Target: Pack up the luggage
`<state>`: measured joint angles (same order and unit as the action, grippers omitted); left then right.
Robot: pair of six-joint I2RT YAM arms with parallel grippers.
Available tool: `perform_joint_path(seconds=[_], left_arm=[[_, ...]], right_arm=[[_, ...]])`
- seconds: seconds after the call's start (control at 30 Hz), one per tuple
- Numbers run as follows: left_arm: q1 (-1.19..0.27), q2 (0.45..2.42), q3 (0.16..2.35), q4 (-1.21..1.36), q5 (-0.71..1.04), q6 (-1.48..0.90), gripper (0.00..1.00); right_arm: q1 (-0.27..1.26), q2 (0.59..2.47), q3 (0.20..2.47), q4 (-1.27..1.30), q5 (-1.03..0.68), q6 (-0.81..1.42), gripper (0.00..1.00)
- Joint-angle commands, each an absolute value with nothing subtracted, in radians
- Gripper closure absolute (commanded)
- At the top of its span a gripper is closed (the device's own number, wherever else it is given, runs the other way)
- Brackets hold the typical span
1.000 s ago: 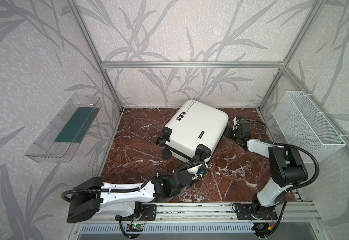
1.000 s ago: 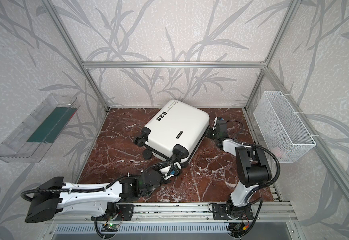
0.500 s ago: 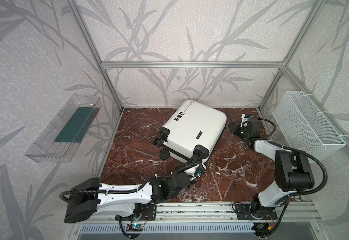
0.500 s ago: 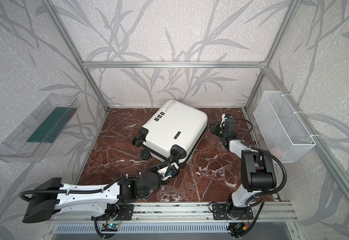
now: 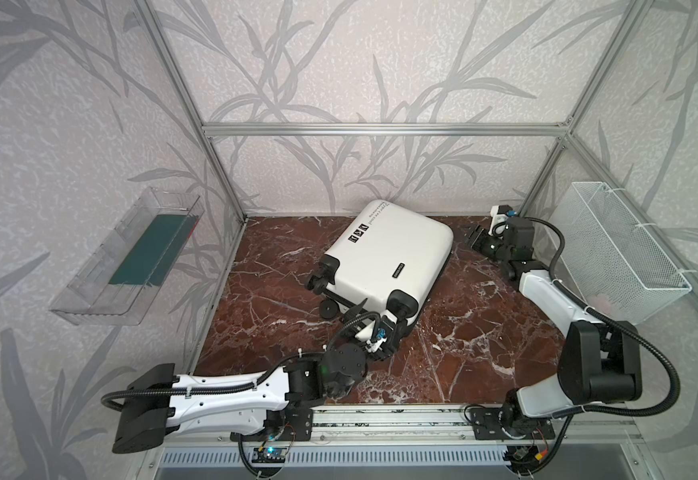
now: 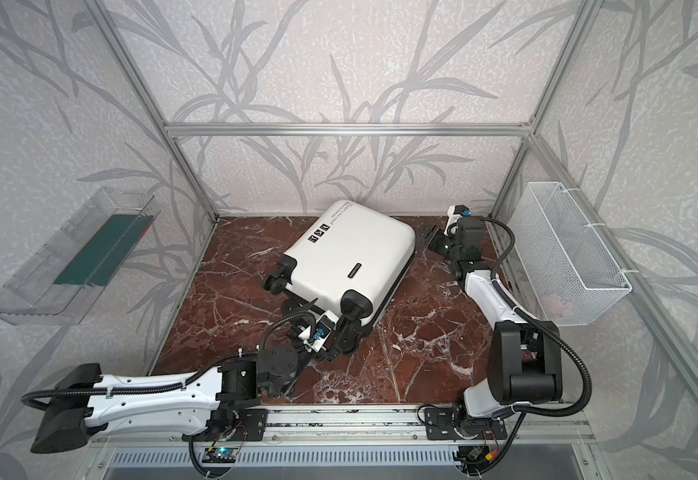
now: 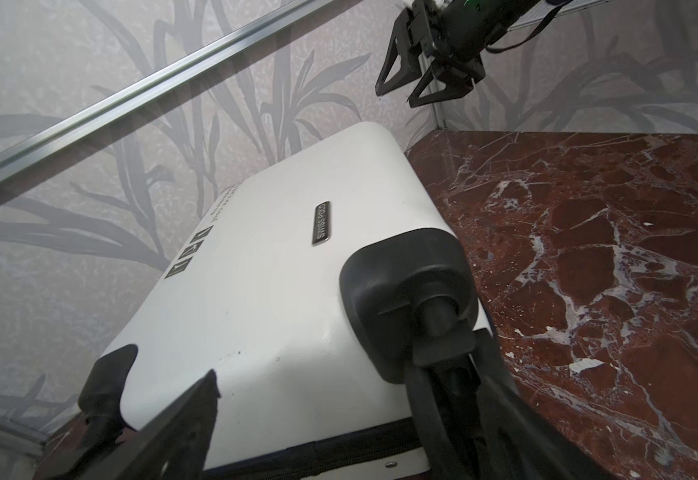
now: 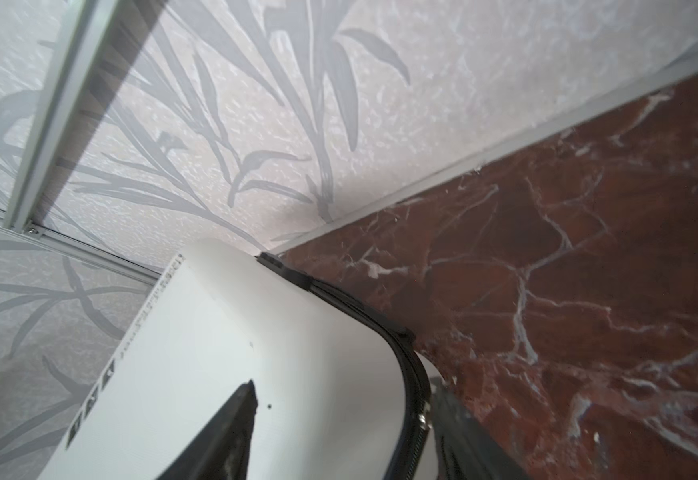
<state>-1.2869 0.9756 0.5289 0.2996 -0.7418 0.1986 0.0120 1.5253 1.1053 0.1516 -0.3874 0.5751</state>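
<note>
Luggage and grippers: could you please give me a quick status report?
Left gripper open, at a wheel corner of the luggage. Right gripper open, off its far corner, clear. Case shut, flat on the table. Nothing seen in the way.

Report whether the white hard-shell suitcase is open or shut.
Shut: the white hard-shell suitcase lies flat, both shells together, no lining visible.

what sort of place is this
Most likely a robot test cell dressed as a room: an aluminium frame holds wallpapered panels, two robot arms are bolted to a front rail, and a small suitcase lies on the marble-look tabletop.
</note>
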Motion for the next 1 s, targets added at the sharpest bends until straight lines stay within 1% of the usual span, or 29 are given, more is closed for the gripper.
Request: perform_joint_path(seconds=[0.0,0.17,0.43,0.57,0.73,0.97], left_arm=[[-1.239,0.929,0.593,0.165,-0.782,0.021,0.01],[-1.128,0.87,0.652,-0.017,-0.744,-0.207,0.01],[-0.942,0.821,0.761,-0.301,-0.595,-0.556,0.01],[-0.833,0.819,0.802,-0.36,-0.418,-0.639,0.01],[-0.678,0.879,0.855,-0.411,-0.165,-0.731,0.01],[-0.504,0.95,0.818,-0.307,0.108,-0.793,0.01]], right_arm=[[0.018,1.566,1.202,0.057,-0.432,0.555,0.32],[0.033,1.631,1.327,-0.036,-0.457,0.542,0.3],[0.084,1.754,1.53,-0.217,-0.461,0.464,0.27],[0.104,1.821,1.62,-0.27,-0.463,0.436,0.26],[0.116,1.936,1.77,-0.363,-0.491,0.409,0.26],[0.12,2.035,1.918,-0.462,-0.575,0.368,0.26]])
